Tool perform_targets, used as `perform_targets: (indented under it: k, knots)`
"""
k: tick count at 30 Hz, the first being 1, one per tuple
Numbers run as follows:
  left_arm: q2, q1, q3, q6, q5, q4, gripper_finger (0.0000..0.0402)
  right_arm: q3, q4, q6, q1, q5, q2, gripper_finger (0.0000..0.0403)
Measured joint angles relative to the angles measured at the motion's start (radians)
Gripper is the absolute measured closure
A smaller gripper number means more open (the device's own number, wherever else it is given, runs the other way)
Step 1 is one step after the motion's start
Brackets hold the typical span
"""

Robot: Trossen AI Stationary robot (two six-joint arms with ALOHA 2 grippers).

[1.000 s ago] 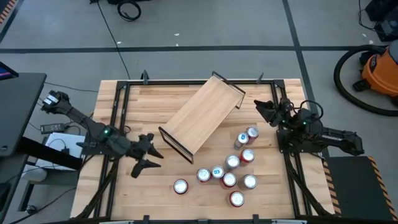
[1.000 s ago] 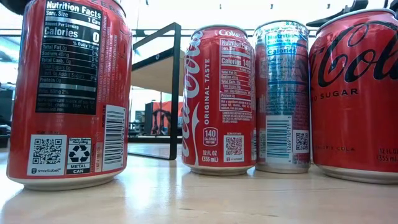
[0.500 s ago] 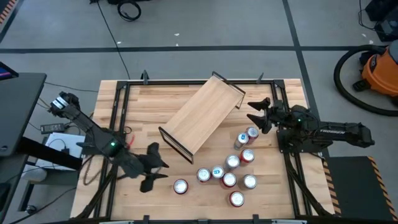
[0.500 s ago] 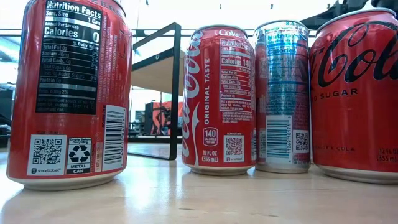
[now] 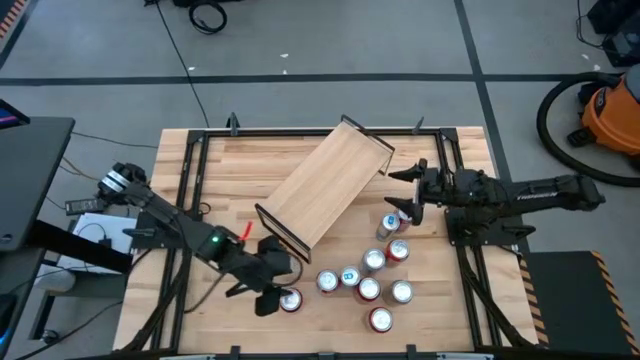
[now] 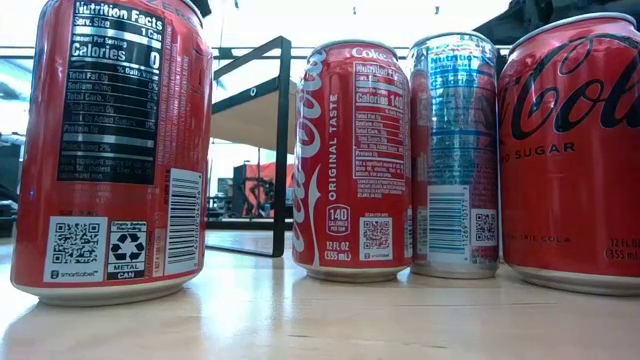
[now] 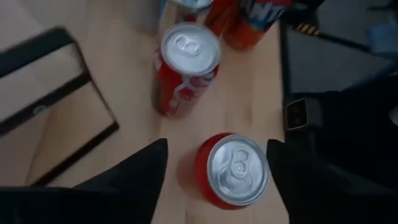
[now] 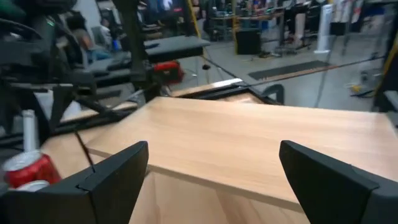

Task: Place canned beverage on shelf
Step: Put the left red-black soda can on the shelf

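Observation:
The shelf (image 5: 325,185), a light-wood plank with black end frames, stands slantwise on the slatted tabletop. A lone red can (image 5: 290,299) stands upright near the front edge. My left gripper (image 5: 274,278) is open just left of it and higher. In the left wrist view the can (image 7: 235,169) shows between the two fingers (image 7: 149,168), with no touch visible. Several more cans (image 5: 372,268) stand clustered to the right. My right gripper (image 5: 406,196) is open beside the shelf's far right end, above two cans (image 5: 397,218), and faces the plank (image 8: 249,137).
A second red can (image 7: 185,68) stands a little beyond the lone one, toward the cluster. The shelf's near black frame (image 5: 280,232) is close to my left arm. Black rails (image 5: 185,190) run along the table's sides. Bare wood (image 5: 200,315) lies at the near left.
My left gripper has swung toward the table's near edge and to the right, tipping down over the lone red can. My right gripper has reached out toward the table's left, toward the shelf's far right end, and rolled. No can has moved.

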Motion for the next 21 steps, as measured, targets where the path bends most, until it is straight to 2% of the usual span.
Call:
perform_targets:
  k: [4, 11, 16, 21]
  knots:
    - [0.087, -0.020, 0.135, -0.049, -0.005, -0.134, 0.0092, 0.004, 0.007, -0.013, 0.129, 0.171, 0.053, 0.0029]
    - [0.221, -0.072, 0.336, -0.108, -0.050, -0.334, 0.0102, 0.005, 0.073, -0.011, 0.343, 0.454, 0.166, 0.0029]
    - [0.265, -0.098, 0.352, -0.132, -0.048, -0.345, 0.0110, 0.005, 0.193, -0.087, 0.438, 0.569, 0.220, 0.0029]
    - [0.272, -0.092, 0.352, -0.205, -0.046, -0.371, 0.0118, 0.005, 0.268, -0.165, 0.487, 0.616, 0.243, 0.0029]
